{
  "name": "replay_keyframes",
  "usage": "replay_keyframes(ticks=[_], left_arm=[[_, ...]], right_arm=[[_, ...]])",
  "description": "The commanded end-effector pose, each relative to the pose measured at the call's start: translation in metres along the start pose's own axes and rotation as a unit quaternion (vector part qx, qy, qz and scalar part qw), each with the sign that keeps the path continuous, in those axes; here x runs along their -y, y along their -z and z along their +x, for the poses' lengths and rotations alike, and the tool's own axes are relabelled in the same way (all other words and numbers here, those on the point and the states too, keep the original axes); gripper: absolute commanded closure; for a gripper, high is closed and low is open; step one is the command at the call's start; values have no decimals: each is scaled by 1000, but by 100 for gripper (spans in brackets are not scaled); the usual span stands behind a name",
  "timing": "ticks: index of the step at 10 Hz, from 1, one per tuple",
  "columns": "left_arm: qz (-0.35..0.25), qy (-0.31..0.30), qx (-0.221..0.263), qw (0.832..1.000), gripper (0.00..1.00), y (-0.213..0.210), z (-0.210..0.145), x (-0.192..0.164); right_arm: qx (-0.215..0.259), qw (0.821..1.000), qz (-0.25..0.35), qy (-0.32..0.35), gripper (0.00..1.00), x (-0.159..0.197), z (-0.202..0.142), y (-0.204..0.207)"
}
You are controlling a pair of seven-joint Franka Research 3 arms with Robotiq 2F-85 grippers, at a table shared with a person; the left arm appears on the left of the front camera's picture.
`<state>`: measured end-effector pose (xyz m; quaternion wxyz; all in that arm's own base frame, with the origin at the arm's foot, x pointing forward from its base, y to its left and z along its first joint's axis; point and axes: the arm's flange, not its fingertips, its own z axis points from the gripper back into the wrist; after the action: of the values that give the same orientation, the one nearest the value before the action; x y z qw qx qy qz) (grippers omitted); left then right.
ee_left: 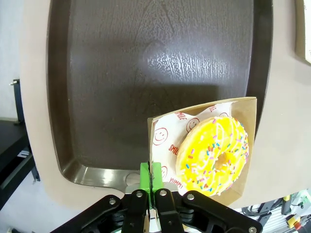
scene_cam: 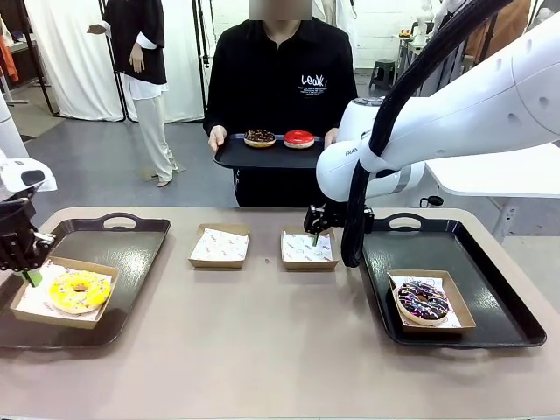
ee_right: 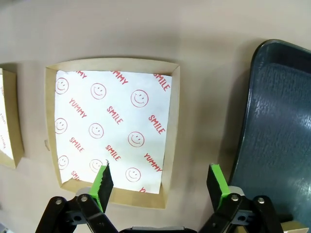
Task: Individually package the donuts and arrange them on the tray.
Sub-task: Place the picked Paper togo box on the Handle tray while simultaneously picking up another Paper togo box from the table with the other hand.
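Note:
The yellow sprinkled donut (scene_cam: 80,291) (ee_left: 214,155) lies in a paper-lined cardboard box (scene_cam: 52,320) (ee_left: 249,109) on the left tray (scene_cam: 131,254) (ee_left: 146,73). My left gripper (scene_cam: 31,277) (ee_left: 151,172) is shut on that box's left edge. A chocolate donut with purple-white sprinkles (scene_cam: 423,301) sits boxed on the right tray (scene_cam: 411,245) (ee_right: 282,121). My right gripper (scene_cam: 315,234) (ee_right: 160,180) hangs open over an empty lined box (scene_cam: 309,248) (ee_right: 112,64), its fingers astride the box's edge nearest the tray. The person holds a small black tray (scene_cam: 262,158) carrying a dark chocolate donut (scene_cam: 260,136) and a red donut (scene_cam: 298,138).
A second empty lined box (scene_cam: 219,247) (ee_right: 7,121) rests on the table between the two trays. The right arm's white body reaches in from the upper right above the right tray. The middle of the front half of the table (scene_cam: 262,350) is bare.

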<state>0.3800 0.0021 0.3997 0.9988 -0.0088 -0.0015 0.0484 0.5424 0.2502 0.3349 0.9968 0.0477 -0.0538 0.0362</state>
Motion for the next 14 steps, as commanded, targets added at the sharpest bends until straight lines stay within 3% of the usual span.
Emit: replay_keyframes(ticks=[1,14], left_arm=[[11,-4,1,1000,99,4,11,9],[44,29,29,998,99,38,15,29]], right_arm=[[13,1000,-10,12,0,-4,3,6],[8,1000,-4,10,0,-5,8,23]])
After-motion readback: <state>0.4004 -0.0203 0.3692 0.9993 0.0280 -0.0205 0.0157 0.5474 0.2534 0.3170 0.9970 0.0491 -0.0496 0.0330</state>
